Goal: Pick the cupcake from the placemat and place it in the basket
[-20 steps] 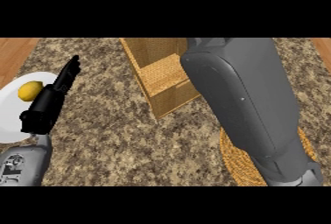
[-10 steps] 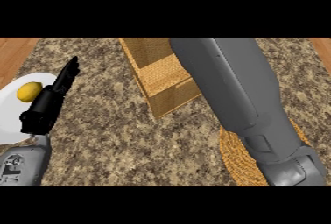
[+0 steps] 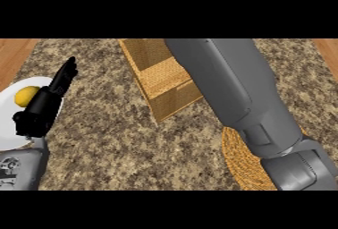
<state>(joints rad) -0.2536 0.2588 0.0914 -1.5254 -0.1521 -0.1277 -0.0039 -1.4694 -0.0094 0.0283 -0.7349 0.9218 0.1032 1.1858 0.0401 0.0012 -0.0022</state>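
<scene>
**kitchenbot_fan:** ok so where's the cupcake here? I honestly can't find it.

**mossy42:** same, it doesn't show anywhere in the head view, so I can't tell where it is. The round woven placemat [image 3: 239, 163] is at the near right. Most of it is covered by the big grey right forearm [image 3: 231, 89], which runs from the near right corner up to the far edge of the view.

**kitchenbot_fan:** and the basket?

**mossy42:** the basket [image 3: 173, 102] is a tan boxy thing at the far middle, sitting skewed on the speckled counter [image 3: 119, 143]. Its right side is hidden behind that forearm. The bit of its inside that shows is just woven bottom.

**kitchenbot_fan:** right hand holding anything?

**mossy42:** the right hand isn't in the view at all, so I can't tell about its fingers. The left hand [image 3: 41, 109] is over at the left, with its fingers [image 3: 66, 74] straight and together, pointing far and holding nothing. Its grey left forearm [image 3: 20, 167] comes in at the near left corner.

**kitchenbot_fan:** what's the white thing next to it?

**mossy42:** a white plate [image 3: 8, 134] at the left edge with a round yellow thing [image 3: 26, 95] on it, a lemon maybe. The left hand shows over the plate's right rim, but I can't tell if it's touching. The plate is well apart from the basket, with counter between them.
</scene>
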